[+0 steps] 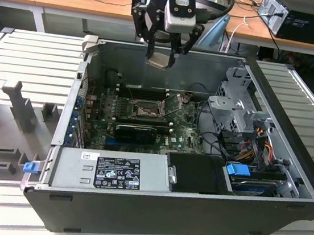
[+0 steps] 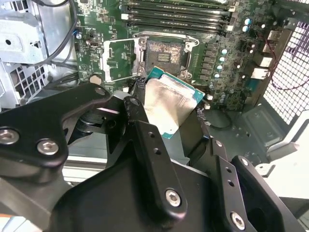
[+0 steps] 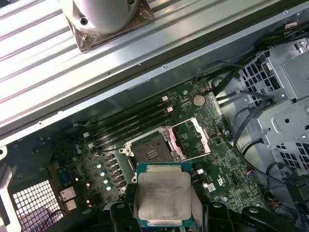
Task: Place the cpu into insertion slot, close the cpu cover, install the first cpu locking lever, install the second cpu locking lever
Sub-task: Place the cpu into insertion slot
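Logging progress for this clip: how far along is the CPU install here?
Done: nothing seated yet. In hand: the gripper holds the cpu above the open computer case. The insertion slot is empty, and the cpu cover stands open beside it. Left: all four task steps.

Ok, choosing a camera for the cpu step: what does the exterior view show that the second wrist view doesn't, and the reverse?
Exterior view adds: the open case, its power supply, the gripper hanging above the motherboard. Second wrist view adds: the teal border of the cpu and the capacitors beside the insertion slot. Both: the cpu held in the gripper, the bare insertion slot, the cpu cover swung open.
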### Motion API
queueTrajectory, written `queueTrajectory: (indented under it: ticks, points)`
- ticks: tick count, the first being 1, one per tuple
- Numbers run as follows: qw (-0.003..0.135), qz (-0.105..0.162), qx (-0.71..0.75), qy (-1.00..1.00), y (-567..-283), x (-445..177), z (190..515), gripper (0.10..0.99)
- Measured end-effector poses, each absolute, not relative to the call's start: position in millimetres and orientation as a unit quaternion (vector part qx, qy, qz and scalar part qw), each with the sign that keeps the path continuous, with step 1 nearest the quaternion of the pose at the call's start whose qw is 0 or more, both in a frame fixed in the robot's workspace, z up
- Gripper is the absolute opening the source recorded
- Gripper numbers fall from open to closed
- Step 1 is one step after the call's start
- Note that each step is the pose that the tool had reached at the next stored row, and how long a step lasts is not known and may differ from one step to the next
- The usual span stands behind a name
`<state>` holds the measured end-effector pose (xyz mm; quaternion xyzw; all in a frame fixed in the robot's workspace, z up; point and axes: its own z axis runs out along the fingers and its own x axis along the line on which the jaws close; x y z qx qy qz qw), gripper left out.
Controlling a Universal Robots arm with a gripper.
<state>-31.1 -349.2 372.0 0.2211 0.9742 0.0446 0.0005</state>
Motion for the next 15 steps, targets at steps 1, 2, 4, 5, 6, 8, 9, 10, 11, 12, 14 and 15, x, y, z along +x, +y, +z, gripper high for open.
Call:
queueTrajectory:
  ticks: [1, 2, 4, 5, 6, 8, 9, 10, 11, 12, 14, 15]
  points:
    - [0.001, 0.045, 0.226, 0.973, -349.2, -31.2, 372.0, 0.529]
    - [0.001, 0.045, 0.229, 0.972, -349.2, -31.1, 371.9, 0.529]
    - [0.001, 0.045, 0.233, 0.971, -349.2, -31.0, 371.9, 0.529]
    - [0.001, 0.045, 0.237, 0.97, -349.2, -30.9, 371.7, 0.529]
    - [0.002, 0.044, 0.243, 0.969, -349.2, -30.9, 371.7, 0.529]
    - [0.002, 0.044, 0.253, 0.966, -349.2, -30.9, 371.4, 0.529]
    - [0.002, 0.044, 0.256, 0.966, -349.2, -31.0, 371.3, 0.529]
    - [0.002, 0.044, 0.261, 0.964, -349.2, -30.9, 371.0, 0.529]
    - [0.002, 0.044, 0.264, 0.963, -349.2, -30.9, 370.8, 0.529]
    - [0.003, 0.044, 0.27, 0.962, -349.2, -30.9, 370.4, 0.529]
    - [0.003, 0.044, 0.28, 0.959, -349.2, -31.0, 369.1, 0.529]
    - [0.004, 0.044, 0.285, 0.957, -349.2, -30.9, 368.4, 0.529]
